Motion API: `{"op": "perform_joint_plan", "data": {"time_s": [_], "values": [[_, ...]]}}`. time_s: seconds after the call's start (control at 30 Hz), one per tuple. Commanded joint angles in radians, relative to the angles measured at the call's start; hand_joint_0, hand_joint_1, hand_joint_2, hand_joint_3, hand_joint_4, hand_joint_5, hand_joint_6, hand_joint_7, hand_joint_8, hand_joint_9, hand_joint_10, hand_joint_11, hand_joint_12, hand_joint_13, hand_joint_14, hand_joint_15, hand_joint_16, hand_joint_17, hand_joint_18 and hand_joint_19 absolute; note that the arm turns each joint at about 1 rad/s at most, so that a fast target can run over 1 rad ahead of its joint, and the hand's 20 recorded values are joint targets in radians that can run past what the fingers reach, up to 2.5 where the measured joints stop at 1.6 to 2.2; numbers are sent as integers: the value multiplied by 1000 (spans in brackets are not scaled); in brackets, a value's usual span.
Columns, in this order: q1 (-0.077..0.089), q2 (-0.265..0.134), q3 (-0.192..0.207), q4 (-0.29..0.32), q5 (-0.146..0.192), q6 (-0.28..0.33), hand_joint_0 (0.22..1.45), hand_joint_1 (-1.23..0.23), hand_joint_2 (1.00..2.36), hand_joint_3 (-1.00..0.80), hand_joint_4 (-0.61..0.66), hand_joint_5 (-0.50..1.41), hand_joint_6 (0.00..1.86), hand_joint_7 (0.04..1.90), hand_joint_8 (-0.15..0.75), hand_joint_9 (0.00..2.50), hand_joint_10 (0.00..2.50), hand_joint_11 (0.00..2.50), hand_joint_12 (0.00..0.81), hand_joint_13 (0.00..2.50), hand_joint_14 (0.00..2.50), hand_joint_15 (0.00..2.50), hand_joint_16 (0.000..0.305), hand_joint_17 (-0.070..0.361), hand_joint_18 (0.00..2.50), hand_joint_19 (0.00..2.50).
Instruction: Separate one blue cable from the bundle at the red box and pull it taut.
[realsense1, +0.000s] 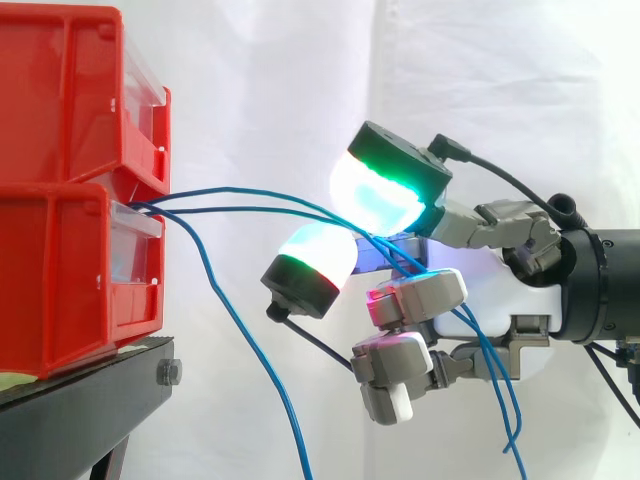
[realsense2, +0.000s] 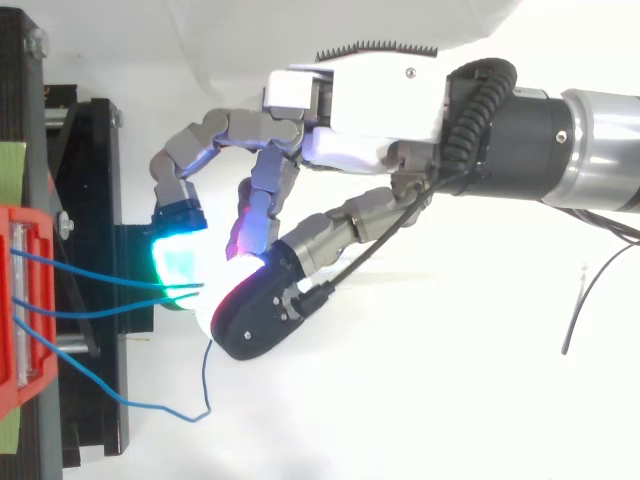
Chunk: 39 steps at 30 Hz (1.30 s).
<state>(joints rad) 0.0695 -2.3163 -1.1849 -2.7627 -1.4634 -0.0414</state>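
**Blue strands run through the hand, a third hangs loose**

Red bins (realsense1: 60, 190) are stacked at the left on a black stand (realsense1: 80, 385), before a white curtain (realsense1: 270, 80). From the right, the arm carries the hand (realsense2: 360, 100) in level with the seam between the bins. The blue cables (realsense1: 250, 211) come out of that seam. Two of them cross the open gap side by side and slip between the hand's glowing fingertips (realsense1: 375, 190), where the curled fingers and thumb close around them. Below the hand their tails (realsense1: 505, 400) trail downward. The third strand (realsense1: 255, 360) leaves the bins and sags well clear of the hand.

You are dealing with thin, light, limp wire. It will bend wherever it is touched, it is likely smooth enough to slide through the pads, and it should draw straight with little pull. Judge the best hold to be on a single strand in the free span between bins and hand, near the fingertips. There the two run close together, so parting them looks like the delicate part.

The glow hides the contact itself. You cannot tell whether the pads truly clamp both strands or only cage them, nor whether one lies behind the other. How the cables are fastened inside the bins is hidden. In the side view, the sagging strand and one of the tails run off the lower edge.
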Motion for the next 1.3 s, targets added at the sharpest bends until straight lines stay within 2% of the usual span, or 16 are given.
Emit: {"op": "perform_joint_plan", "data": {"time_s": [0.0, 0.1, 0.17, 0.23, 0.37, 0.47, 0.5, 0.63, 0.77, 1.07, 1.27], "values": [[1, 0, -1, 0, 0, 0, 522, -897, 1000, -500, 55, -117, 867, 1207, 271, 1426, 30, 1448, 355, 1202, 34, 1158, 56, 126, 864, 911], [1, 0, 1, 2, 0, 0, 595, -964, 1000, -500, 30, -128, 878, 1200, 242, 1412, 30, 1505, 336, 1183, 37, 1164, 52, 117, 841, 898], [3, 0, -1, 3, 0, 0, 671, -921, 1000, -500, -28, -132, 879, 1279, 235, 1417, 30, 1519, 327, 1189, 36, 1174, 51, 114, 839, 908], [4, 0, 1, 8, 2, 0, 700, -898, 1000, -500, -58, -131, 898, 1276, 246, 1443, 29, 1530, 326, 1207, 36, 1178, 50, 112, 844, 920], [4, 0, 1, 9, 5, 0, 659, -815, 1005, -448, -58, -121, 904, 1234, 239, 1490, 32, 1561, 329, 1239, 37, 1193, 50, 112, 859, 955], [4, 0, 1, 9, 5, 0, 618, -730, 1001, -486, -57, -120, 890, 1205, 232, 1478, 32, 1478, 329, 1235, 35, 1190, 51, 114, 862, 966], [4, 0, 1, 9, 5, 0, 603, -659, 1000, -497, -48, -113, 874, 1183, 245, 1476, 33, 1439, 327, 1230, 35, 1198, 52, 116, 858, 966], [6, 0, -1, 11, 5, 0, 561, -582, 1000, -500, -24, -106, 839, 1194, 256, 1468, 34, 1427, 342, 1232, 33, 1185, 53, 120, 864, 958], [6, 0, -1, 11, 5, 0, 515, -611, 1000, -500, 2, -105, 830, 1191, 276, 1461, 32, 1422, 360, 1239, 33, 1174, 56, 127, 882, 950], [6, 0, -1, 11, 5, 0, 432, -784, 1000, -500, 45, -123, 822, 1154, 310, 1377, 29, 1375, 406, 1196, 31, 1148, 66, 148, 871, 920], [7, 0, -1, 18, 12, 0, 502, -698, 1000, -500, 20, -123, 816, 1157, 280, 1370, 31, 1381, 377, 1180, 33, 1158, 58, 131, 825, 951]]}}
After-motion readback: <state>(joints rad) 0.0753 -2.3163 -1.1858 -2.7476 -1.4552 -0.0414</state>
